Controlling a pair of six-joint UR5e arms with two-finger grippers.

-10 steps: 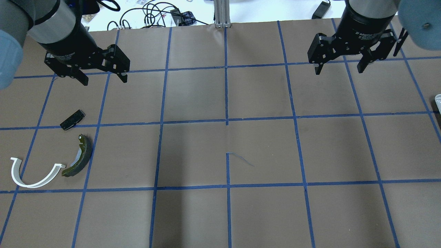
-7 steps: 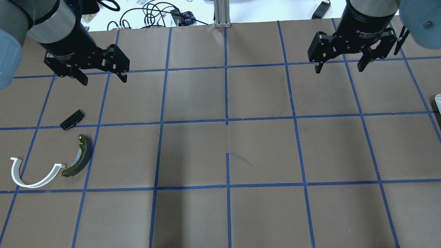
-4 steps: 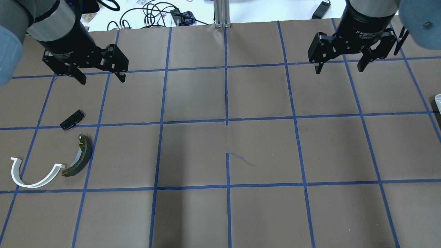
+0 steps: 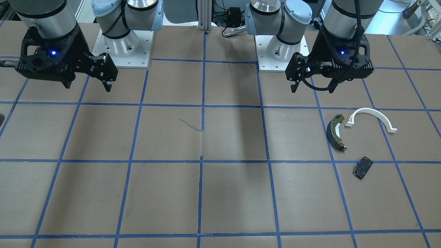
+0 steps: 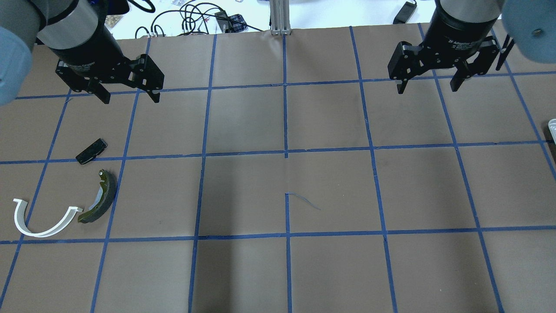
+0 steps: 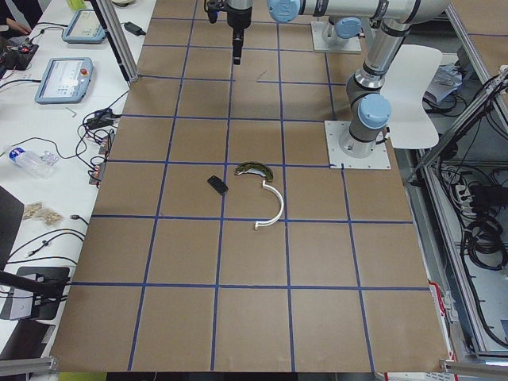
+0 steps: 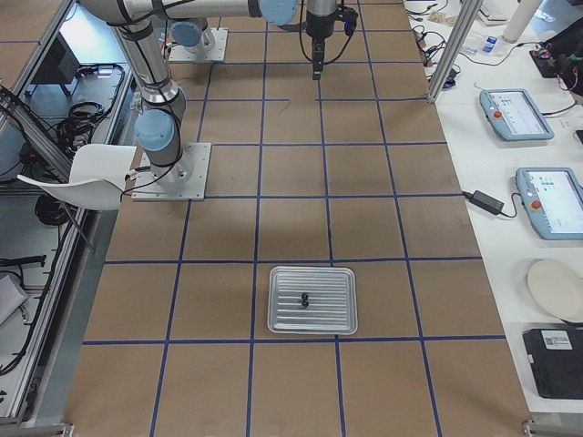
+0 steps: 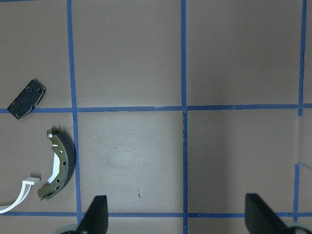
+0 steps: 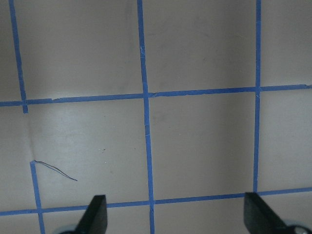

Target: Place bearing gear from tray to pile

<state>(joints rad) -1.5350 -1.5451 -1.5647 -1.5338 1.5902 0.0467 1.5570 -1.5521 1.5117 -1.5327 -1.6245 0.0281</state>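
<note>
The pile lies on the brown table: a dark olive brake shoe point(image 5: 100, 198), a white plastic arc point(image 5: 41, 219) and a small black plate point(image 5: 91, 151). It also shows in the front view as shoe point(image 4: 336, 132), arc point(image 4: 372, 117) and plate point(image 4: 362, 167). My left gripper point(image 5: 130, 98) hovers open and empty beyond the pile. Its wrist view shows the shoe point(image 8: 61, 163) and the plate point(image 8: 27, 99). My right gripper point(image 5: 426, 89) is open and empty over bare table. The silver tray point(image 7: 310, 278) holds small dark parts, the bearing gear point(image 7: 303, 298), in the exterior right view.
Blue tape lines point(image 5: 286, 152) divide the table into squares. Only the tray's edge point(image 5: 552, 126) shows at the overhead view's right border. Cables and devices point(image 5: 195, 19) lie past the far edge. Both arm bases point(image 4: 124, 41) stand on the robot's side.
My left gripper has not visibly moved, still open. The right gripper and the pile have not visibly moved.
</note>
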